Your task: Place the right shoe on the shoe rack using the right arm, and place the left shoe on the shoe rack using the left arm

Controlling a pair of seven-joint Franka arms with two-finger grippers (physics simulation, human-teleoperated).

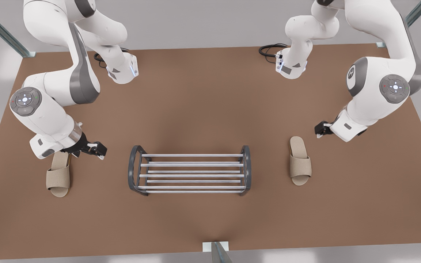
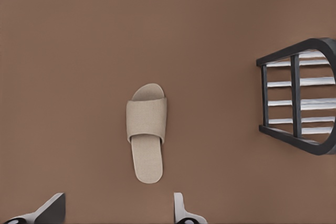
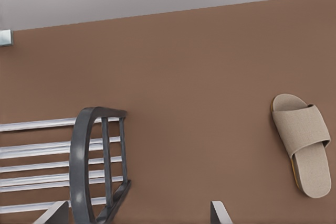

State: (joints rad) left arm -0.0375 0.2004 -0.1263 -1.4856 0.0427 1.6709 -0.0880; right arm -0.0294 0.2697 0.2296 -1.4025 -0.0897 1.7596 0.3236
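White and glossy, the right arm stands at the front view's left, folded at the elbow with its wrist low over the brown counter. The right tool points toward the shoe rack. The left arm, at the front view's right, bends the same way, and the left tool hangs low over the counter. The rack sits between the two arms, its silver bars running across between dark end frames. The right shoe lies flat on the counter on the front view's left of the rack and apart from it, with its heel end just beside the right tool. The left shoe lies flat on the rack's other side, its heel end near the left tool but not touching it.

In the left wrist view, the left tool is spread wide, its fingers holding nothing. The left shoe lies ahead of it, heel nearest, with one end frame of the rack off to the side.

In the right wrist view, the right tool also stands wide apart and unladen. A rack end frame is close by one finger, and the right shoe lies off beyond the other finger.
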